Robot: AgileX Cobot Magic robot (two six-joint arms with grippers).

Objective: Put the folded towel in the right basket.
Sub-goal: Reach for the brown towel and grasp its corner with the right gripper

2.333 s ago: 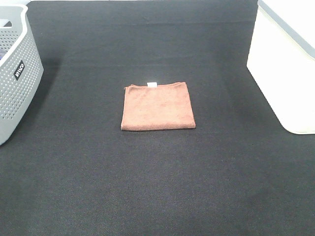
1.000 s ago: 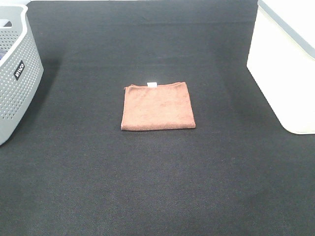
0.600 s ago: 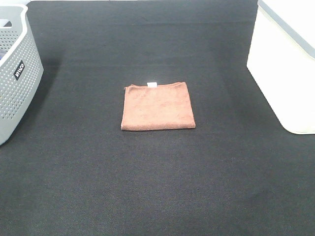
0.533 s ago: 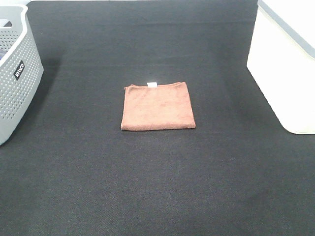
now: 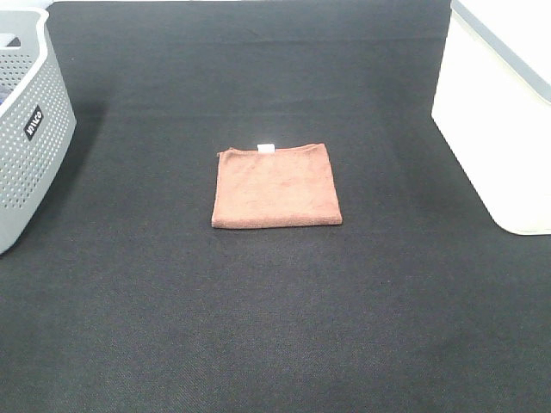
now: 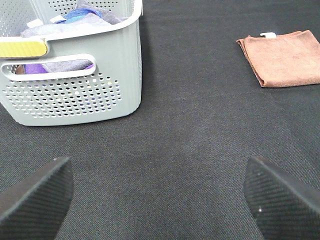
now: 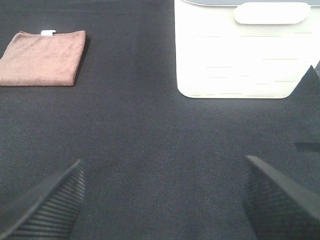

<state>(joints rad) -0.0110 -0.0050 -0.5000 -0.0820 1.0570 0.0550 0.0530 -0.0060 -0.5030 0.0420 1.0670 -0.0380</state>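
From the high camera, the brown towel [image 5: 276, 187] lies flat and folded in the middle of the dark surface [image 5: 275, 327], a small white tag [image 5: 267, 148] on its far edge. The white basket [image 5: 495, 129] stands at the right edge and the grey basket [image 5: 30, 146] at the left, both well apart from the towel.

Over to the left wrist: the left gripper [image 6: 160, 200] hangs well above the surface, jaws wide apart, nothing between them. The grey basket [image 6: 75, 95] sits close ahead with cloths [image 6: 85, 10] piled inside, and the towel [image 6: 285, 57] lies off to the far side.

Now the right wrist: the right gripper [image 7: 162, 200] also has its jaws spread and empty. The white basket [image 7: 240, 55] is just ahead, the towel [image 7: 42, 57] beside it but not touching.
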